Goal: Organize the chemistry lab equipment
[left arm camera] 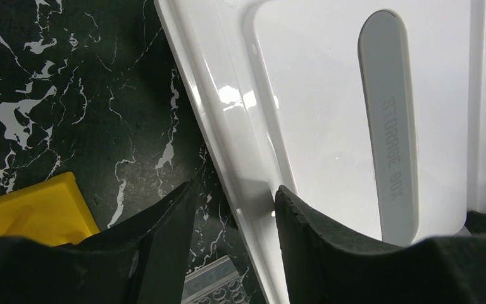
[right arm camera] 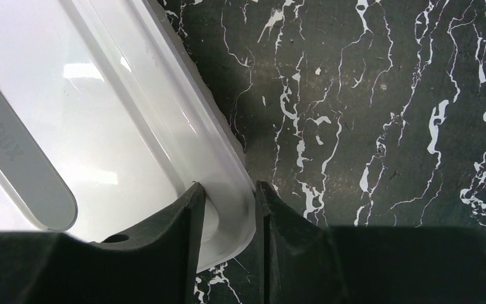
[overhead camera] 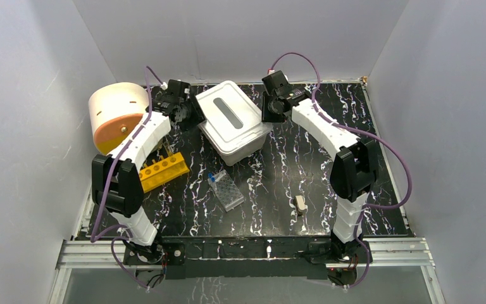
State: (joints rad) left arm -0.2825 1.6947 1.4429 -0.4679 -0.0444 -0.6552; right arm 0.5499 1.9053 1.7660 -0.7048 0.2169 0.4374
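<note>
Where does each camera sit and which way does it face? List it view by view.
Top external: above and behind the bases, facing down at the table; shows both arms, with the left gripper and right gripper at the lid.
Left wrist: on the left arm, facing down at the lid's edge and the yellow rack; its own fingers show.
Right wrist: on the right arm, facing down at the lid's corner, seen between its own fingers.
Shared: both wrist views show the lid's grey slot.
</note>
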